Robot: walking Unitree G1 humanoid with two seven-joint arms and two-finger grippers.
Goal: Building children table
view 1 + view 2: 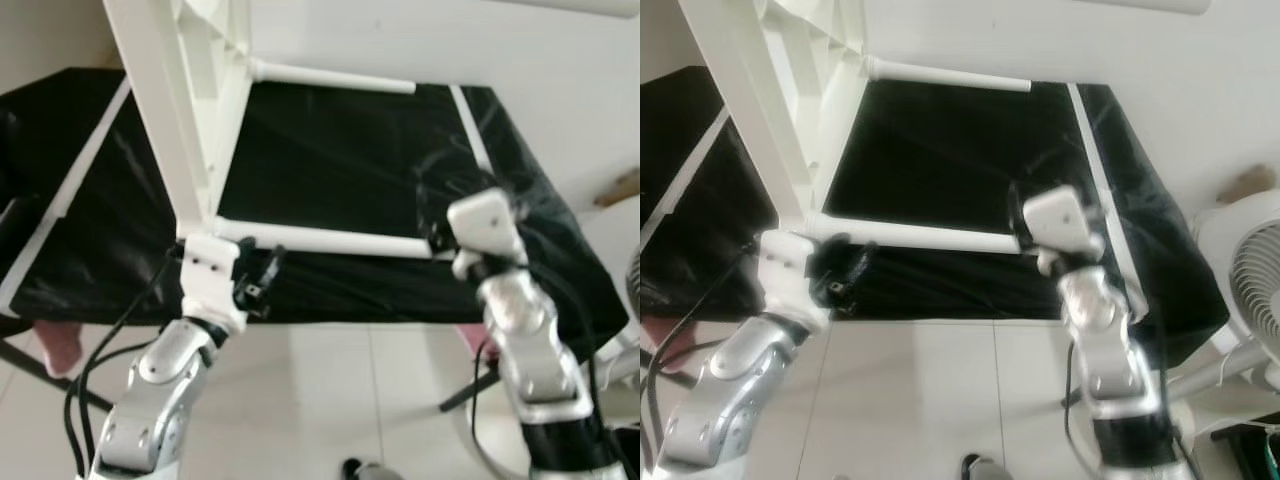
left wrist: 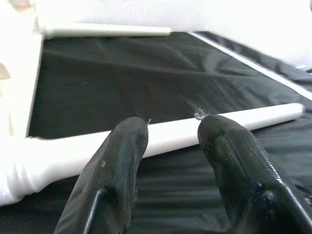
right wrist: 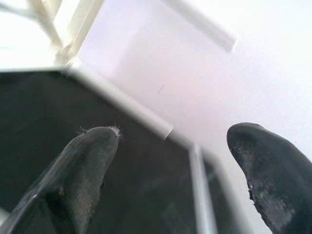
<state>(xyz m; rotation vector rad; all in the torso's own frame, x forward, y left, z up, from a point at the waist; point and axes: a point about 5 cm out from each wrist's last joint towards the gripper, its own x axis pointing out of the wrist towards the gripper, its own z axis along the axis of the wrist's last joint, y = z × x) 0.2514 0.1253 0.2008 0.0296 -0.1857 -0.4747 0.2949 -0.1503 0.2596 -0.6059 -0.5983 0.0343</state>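
Table frame (image 1: 190,110): white, lies on its side on the black-covered table (image 1: 330,160), three legs stick out.
Left gripper (image 2: 170,141): spread apart, near leg (image 1: 320,240) just beyond its fingertips.
Right gripper (image 3: 170,161): spread apart, empty, beside that leg's free end.
Advice: centre the leg between the fingers before closing.

white table frame (image 1: 190,110): runs off the frame's top | right gripper (image 3: 170,146): fingers hidden behind its wrist in head views | fan (image 1: 1255,290): cut at right edge
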